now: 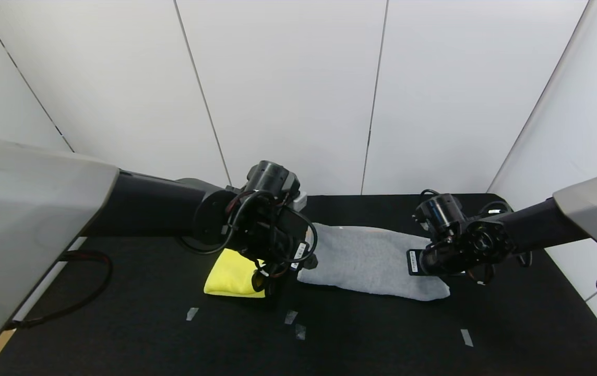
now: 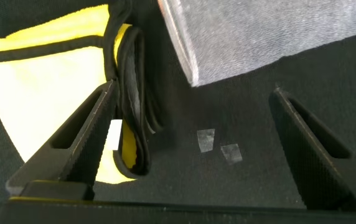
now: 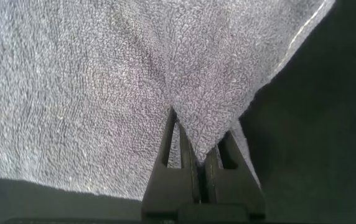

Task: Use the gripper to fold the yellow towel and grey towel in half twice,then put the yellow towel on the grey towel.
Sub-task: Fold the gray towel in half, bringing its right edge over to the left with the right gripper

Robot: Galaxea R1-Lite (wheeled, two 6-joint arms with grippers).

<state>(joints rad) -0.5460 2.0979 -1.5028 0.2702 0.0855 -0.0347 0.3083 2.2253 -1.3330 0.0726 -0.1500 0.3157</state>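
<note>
The yellow towel [image 1: 230, 274] lies folded into a small stack on the black table, left of centre. My left gripper [image 1: 272, 274] hangs just above the towel's right edge, open. In the left wrist view one finger [image 2: 81, 146] is over the yellow towel [image 2: 47, 93]. The towel's dark-edged folds lie just inside the left gripper [image 2: 196, 146], touching nothing. The grey towel [image 1: 366, 258] lies as a long folded strip across the middle. My right gripper [image 1: 437, 269] is at its right end. In the right wrist view the right gripper [image 3: 198, 140] is shut on a pinched corner of the grey towel [image 3: 72, 81].
Small pieces of tape [image 1: 290, 316] mark the table [image 1: 121, 339] in front of the towels, with another tape piece [image 1: 466, 337] at the right. A cable loop [image 1: 90, 282] lies at the left. White wall panels close the back and sides.
</note>
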